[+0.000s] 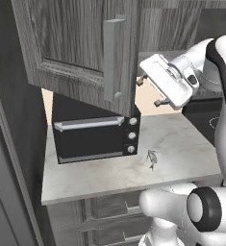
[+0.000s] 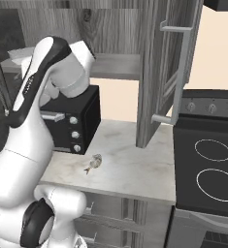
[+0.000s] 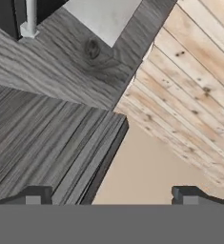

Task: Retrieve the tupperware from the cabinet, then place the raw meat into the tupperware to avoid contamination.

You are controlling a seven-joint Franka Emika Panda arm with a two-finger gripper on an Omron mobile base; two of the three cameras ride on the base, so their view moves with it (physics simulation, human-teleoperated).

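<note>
Both cabinet (image 1: 81, 48) doors open, meat still on the counter.
Left base view: gripper (image 1: 149, 91) hovers up by the door edge, above the black oven (image 1: 93, 137); raw meat (image 1: 152, 157) lies just right of the oven on the counter (image 1: 109, 175). Right base view: meat right of the oven, stove (image 2: 207, 160) beyond it. Hand view: fingertips (image 3: 35, 195) spread wide apart, holding nothing, facing the door edge.
</note>
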